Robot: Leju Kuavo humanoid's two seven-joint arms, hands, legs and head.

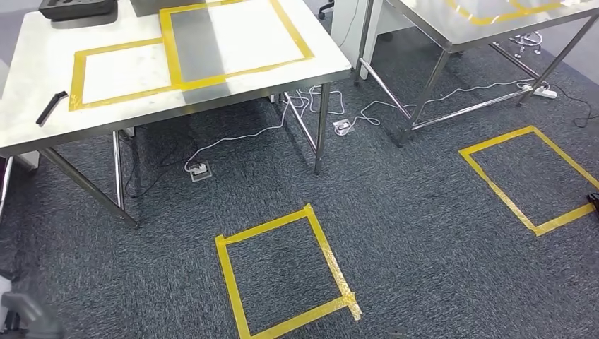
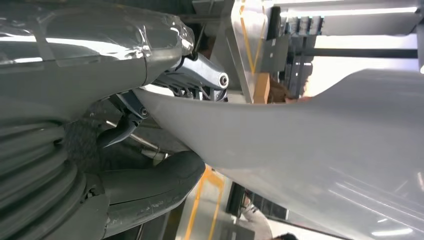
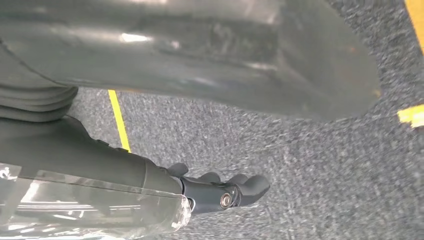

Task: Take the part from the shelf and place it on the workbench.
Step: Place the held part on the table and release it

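My left hand (image 2: 165, 82) grips a large, smooth, pale grey part (image 2: 310, 145); the part lies between the metal fingers (image 2: 202, 77) and the dark thumb (image 2: 150, 190). The workbench (image 1: 42, 56) stands ahead to the left in the head view, a steel table with yellow tape rectangles (image 1: 233, 35) on its top. My right hand (image 3: 220, 192) hangs over the carpet with its fingers curled in and nothing in them.
A thin black strip (image 1: 51, 107) lies near the workbench's left front edge and a black case (image 1: 78, 8) at its back. A second steel table (image 1: 452, 28) stands at the right. Cables and sockets (image 1: 340, 127) lie under both. Yellow tape squares (image 1: 282, 275) mark the carpet.
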